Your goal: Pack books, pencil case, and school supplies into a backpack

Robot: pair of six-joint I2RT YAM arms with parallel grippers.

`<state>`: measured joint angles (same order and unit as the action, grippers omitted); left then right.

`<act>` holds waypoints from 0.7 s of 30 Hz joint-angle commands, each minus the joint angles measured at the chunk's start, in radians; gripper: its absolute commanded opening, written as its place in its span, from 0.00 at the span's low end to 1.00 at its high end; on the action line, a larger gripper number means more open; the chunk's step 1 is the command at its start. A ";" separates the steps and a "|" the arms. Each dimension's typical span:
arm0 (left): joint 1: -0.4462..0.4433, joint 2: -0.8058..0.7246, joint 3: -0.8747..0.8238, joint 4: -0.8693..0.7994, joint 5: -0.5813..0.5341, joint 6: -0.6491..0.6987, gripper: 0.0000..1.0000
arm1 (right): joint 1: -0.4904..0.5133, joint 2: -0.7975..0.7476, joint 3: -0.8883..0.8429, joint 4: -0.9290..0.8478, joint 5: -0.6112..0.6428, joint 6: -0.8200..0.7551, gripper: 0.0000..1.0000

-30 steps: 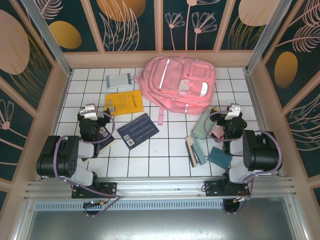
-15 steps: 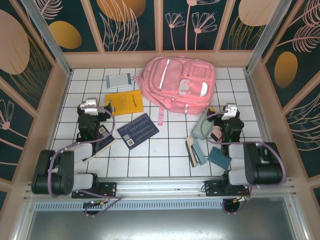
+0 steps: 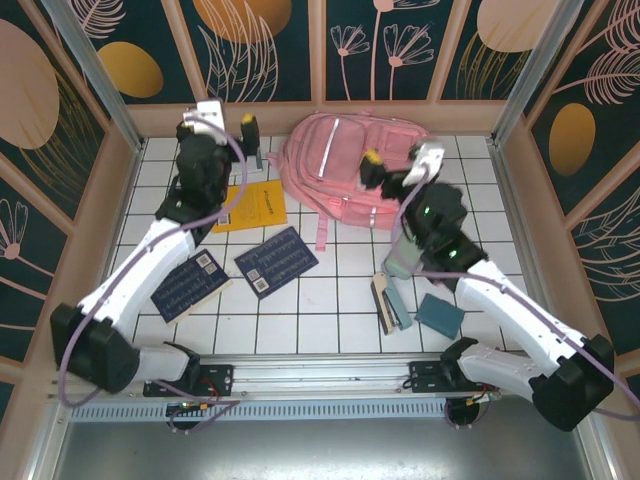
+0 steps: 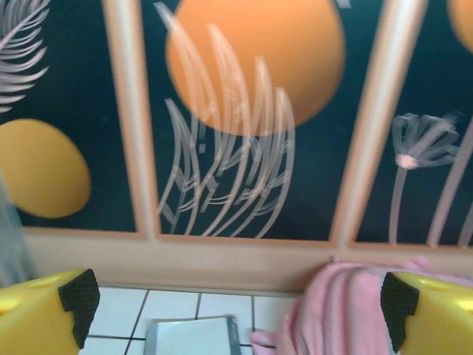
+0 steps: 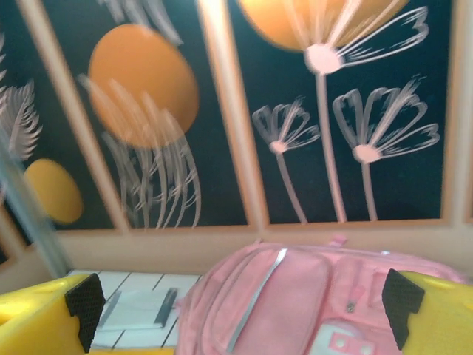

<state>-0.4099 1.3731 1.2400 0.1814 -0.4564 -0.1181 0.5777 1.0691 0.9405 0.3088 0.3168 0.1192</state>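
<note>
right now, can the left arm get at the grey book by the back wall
Probably yes. The grey book lies uncovered on the tiles just below the left arm's open fingers, between them in the wrist view; the backpack sits off to the side.

No text can be read. The flat yellow-orange book (image 3: 268,208) has cover print too small to make out. The navy grid-pattern book (image 3: 278,258) mid-worktop and a second navy grid-pattern book (image 3: 190,283) nearer the left arm each carry a white label, marks illegible. Both wrist views are blurred.
</note>
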 commanded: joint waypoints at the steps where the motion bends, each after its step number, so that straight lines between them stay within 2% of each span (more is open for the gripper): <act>1: 0.038 0.116 0.032 -0.161 -0.076 -0.164 0.99 | -0.172 0.020 0.020 -0.269 -0.085 0.258 0.99; 3: 0.044 0.204 0.091 -0.142 0.010 -0.189 0.99 | -0.308 0.003 -0.043 -0.190 -0.290 0.359 0.99; 4: 0.044 0.262 0.156 -0.172 0.038 -0.190 0.99 | -0.347 0.012 -0.054 -0.186 -0.341 0.396 0.99; 6: 0.051 0.444 0.337 -0.281 0.112 -0.177 0.99 | -0.373 0.078 0.001 -0.292 -0.382 0.408 0.99; 9: 0.107 0.673 0.589 -0.405 0.352 -0.244 0.99 | -0.354 0.167 0.029 -0.339 -0.410 0.425 0.99; 13: 0.155 0.828 0.712 -0.333 0.540 -0.354 0.99 | -0.354 0.243 0.003 -0.300 -0.629 0.477 0.96; 16: 0.155 0.968 0.876 -0.350 0.577 -0.382 0.99 | -0.348 0.260 -0.052 -0.232 -0.692 0.529 0.93; 19: 0.155 1.118 1.066 -0.413 0.625 -0.395 0.99 | -0.329 0.316 -0.024 -0.282 -0.705 0.539 0.91; 21: 0.156 1.166 1.082 -0.384 0.681 -0.413 0.99 | -0.302 0.343 -0.001 -0.318 -0.697 0.528 0.90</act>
<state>-0.2409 2.4886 2.2547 -0.1841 0.0982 -0.4789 0.2432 1.3735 0.9039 0.0181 -0.3206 0.6189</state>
